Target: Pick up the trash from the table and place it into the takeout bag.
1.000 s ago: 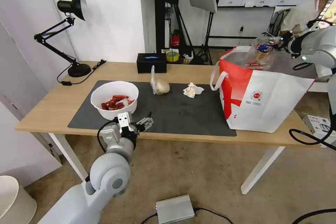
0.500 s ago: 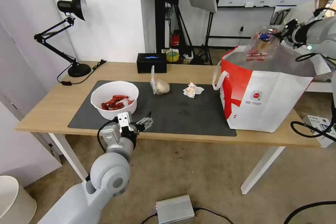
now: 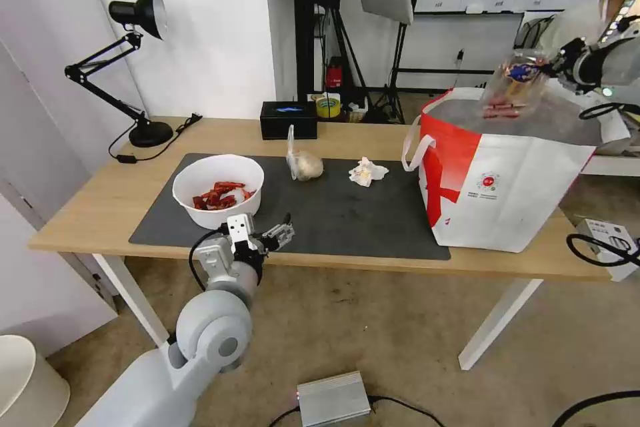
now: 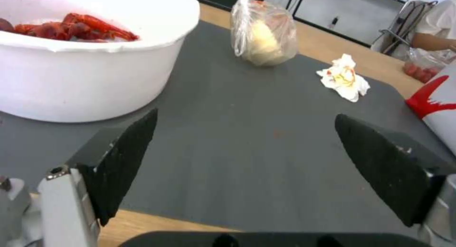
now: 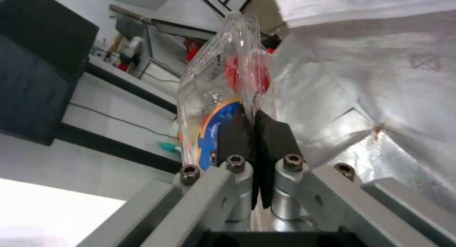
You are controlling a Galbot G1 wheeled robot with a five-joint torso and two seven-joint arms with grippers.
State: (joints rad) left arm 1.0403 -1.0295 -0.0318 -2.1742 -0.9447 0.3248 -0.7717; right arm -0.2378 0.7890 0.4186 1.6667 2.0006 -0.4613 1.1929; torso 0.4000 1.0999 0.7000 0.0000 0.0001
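Tray higher; three trash items tabled.

Right claw raised, clamped; left claw spread.

No legible text from my seat: takeout bag logo and its print too small.

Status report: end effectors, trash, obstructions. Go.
Right end effector shut on clear tray, above takeout bag mouth. Left end effector open, at mat's near edge. Nothing obstructing.
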